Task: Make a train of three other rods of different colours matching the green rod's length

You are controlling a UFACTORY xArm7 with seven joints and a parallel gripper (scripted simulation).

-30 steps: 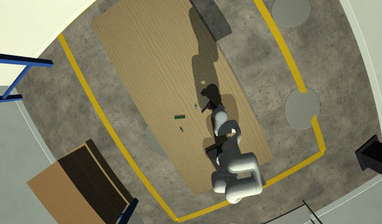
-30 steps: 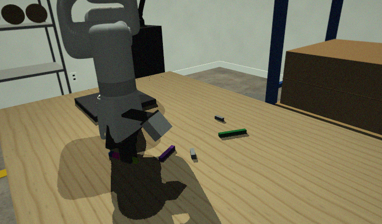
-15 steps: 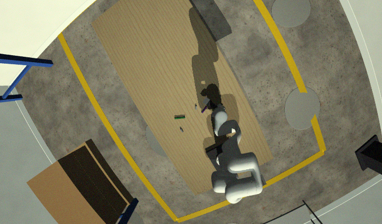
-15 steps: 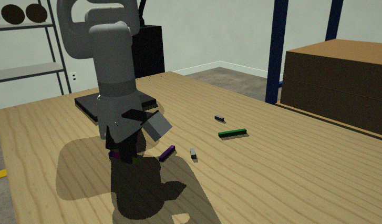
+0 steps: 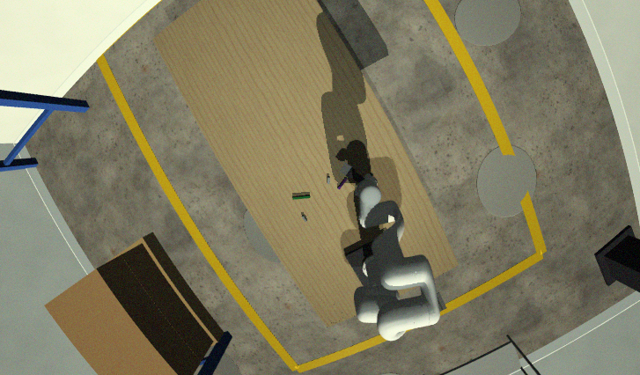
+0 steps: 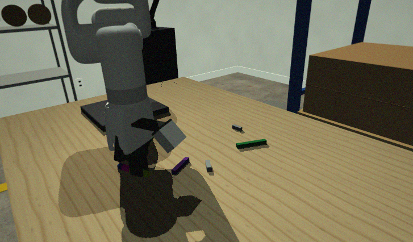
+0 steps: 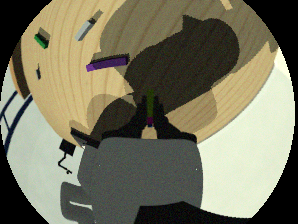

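Note:
My gripper (image 6: 136, 171) (image 7: 150, 102) is down at the table top and shut on the lime rod (image 6: 146, 172) (image 7: 152, 99), which sticks out past the fingers. A magenta rod (image 6: 125, 168) and a short blue rod (image 6: 120, 166) lie in line on the lime rod's other side; the fingers hide the joints. The purple rod (image 5: 342, 184) (image 6: 180, 165) (image 7: 107, 64) lies askew just beside it. The green rod (image 5: 301, 197) (image 6: 251, 143) (image 7: 41, 40) lies flat farther off. One grey rod (image 5: 327, 178) (image 6: 208, 165) (image 7: 83, 30) lies near the purple one, another grey rod (image 5: 304, 216) (image 6: 237, 127) beyond the green one.
The arm's black base plate (image 6: 93, 115) sits on the wooden table (image 6: 292, 195) behind the gripper. A large brown box (image 6: 364, 90) and a blue post (image 6: 295, 59) stand off the table's far side. A shelf rack (image 6: 27, 75) stands at the left.

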